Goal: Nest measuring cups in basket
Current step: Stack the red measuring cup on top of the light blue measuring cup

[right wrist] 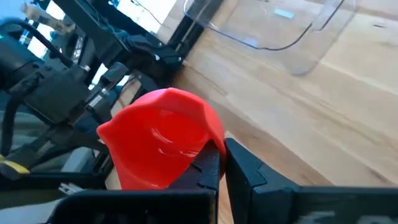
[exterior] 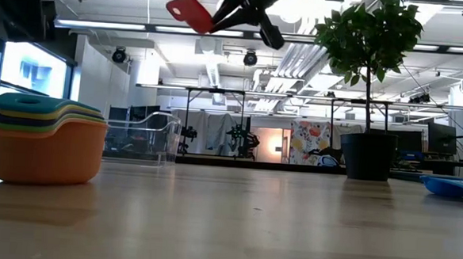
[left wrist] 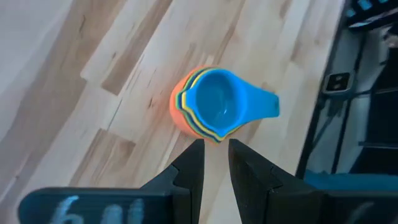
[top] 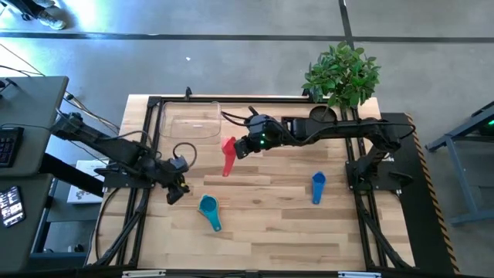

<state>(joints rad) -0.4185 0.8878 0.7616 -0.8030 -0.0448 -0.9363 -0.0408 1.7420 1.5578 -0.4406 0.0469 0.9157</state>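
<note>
right gripper (top: 241,147): gripping red cup (top: 228,155), held high near basket (top: 191,121)
left gripper (left wrist: 214,155): jaws narrow, empty, hovering by stack (left wrist: 214,102)
risk: thin rim grip, cup could be slipping out

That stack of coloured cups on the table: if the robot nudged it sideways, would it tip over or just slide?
Probably slide. The stack of cups sits low and wide on its orange base in the low view, so tipping looks unlikely. It looks like light plastic on smooth wood, so it should move easily. A push on the protruding blue handle might spin it.
</note>
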